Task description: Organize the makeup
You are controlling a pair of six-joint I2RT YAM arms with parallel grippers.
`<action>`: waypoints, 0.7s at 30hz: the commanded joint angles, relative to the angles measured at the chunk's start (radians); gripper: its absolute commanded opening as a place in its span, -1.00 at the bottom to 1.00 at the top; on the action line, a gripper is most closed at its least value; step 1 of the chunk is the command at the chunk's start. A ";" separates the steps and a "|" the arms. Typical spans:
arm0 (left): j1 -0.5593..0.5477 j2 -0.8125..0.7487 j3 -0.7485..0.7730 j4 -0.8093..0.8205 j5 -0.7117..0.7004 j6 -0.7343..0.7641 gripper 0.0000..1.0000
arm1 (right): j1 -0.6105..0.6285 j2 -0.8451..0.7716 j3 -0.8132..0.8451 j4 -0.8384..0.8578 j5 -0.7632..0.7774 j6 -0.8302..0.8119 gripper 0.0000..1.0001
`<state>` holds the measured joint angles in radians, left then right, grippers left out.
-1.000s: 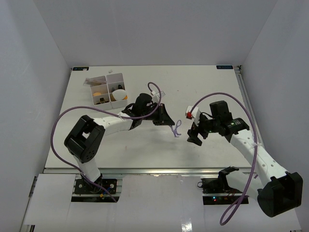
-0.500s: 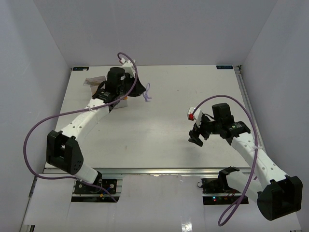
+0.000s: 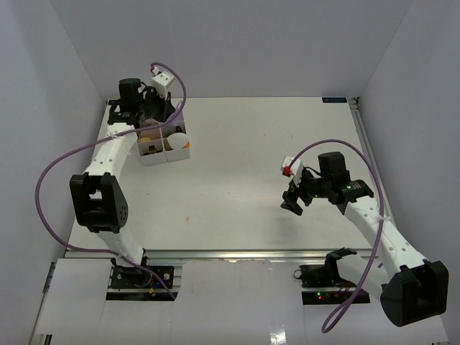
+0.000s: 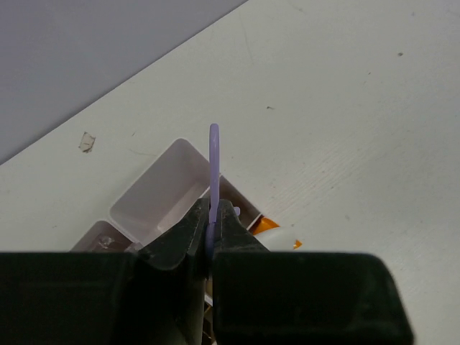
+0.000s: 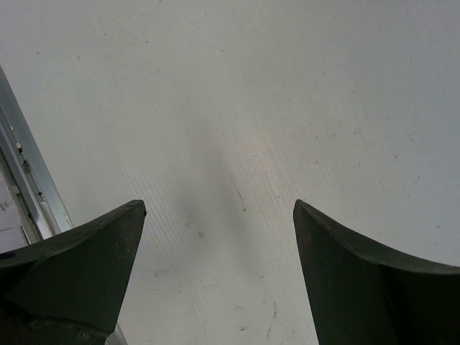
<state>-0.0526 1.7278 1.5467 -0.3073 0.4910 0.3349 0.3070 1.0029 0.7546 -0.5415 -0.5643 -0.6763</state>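
While nothing lies beneath it, the right gripper (image 5: 217,208) hangs with jaws wide apart and empty over bare worktop (image 3: 237,180) on the right side, its arm reaching in from the near right corner, probably just waiting. Farther off, the left arm stretches out to the far left corner. There the left gripper (image 4: 213,217) is pinched tight on a thin lilac piece (image 4: 213,154), held upright above the white compartmented box (image 4: 162,190), whose empty compartment looks the likely drop spot. An orange tube (image 4: 264,225) already lies in the box.
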 commanded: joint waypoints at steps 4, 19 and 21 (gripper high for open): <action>0.082 0.141 0.148 -0.010 0.228 0.169 -0.94 | -0.020 -0.015 -0.018 0.040 -0.046 -0.008 0.80; 0.087 0.207 0.152 0.116 0.189 0.124 -0.91 | -0.046 -0.009 -0.021 0.041 -0.049 -0.012 0.80; 0.088 0.200 0.150 0.125 0.209 0.113 -0.91 | -0.046 -0.009 -0.021 0.041 -0.051 -0.014 0.80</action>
<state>0.0279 1.9575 1.6783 -0.2331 0.6550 0.4614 0.2679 0.9993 0.7364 -0.5232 -0.5869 -0.6787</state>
